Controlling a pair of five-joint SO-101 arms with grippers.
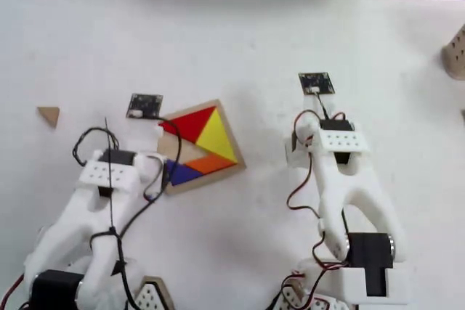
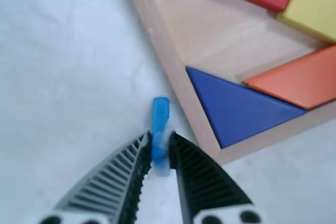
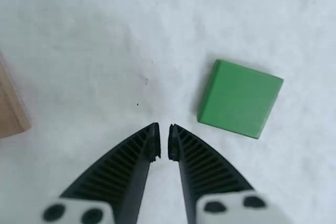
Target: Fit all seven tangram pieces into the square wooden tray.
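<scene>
**Tray part filled, one piece in the left fingers**

The square wooden tray [image 1: 183, 152] lies cornerwise on the white worktop [image 1: 240, 34]. It holds a red triangle [image 1: 190, 125], a yellow triangle [image 1: 216, 139], an orange piece [image 1: 212, 162] and a dark blue triangle [image 1: 183, 173]. Just outside its rim, the left gripper [image 2: 160, 139] has its fingers pinching a light blue piece [image 2: 160, 124] on edge. The right gripper [image 3: 159, 137] has its fingers nearly pressed together on nothing, with a green square [image 3: 240, 98] just beside
</scene>
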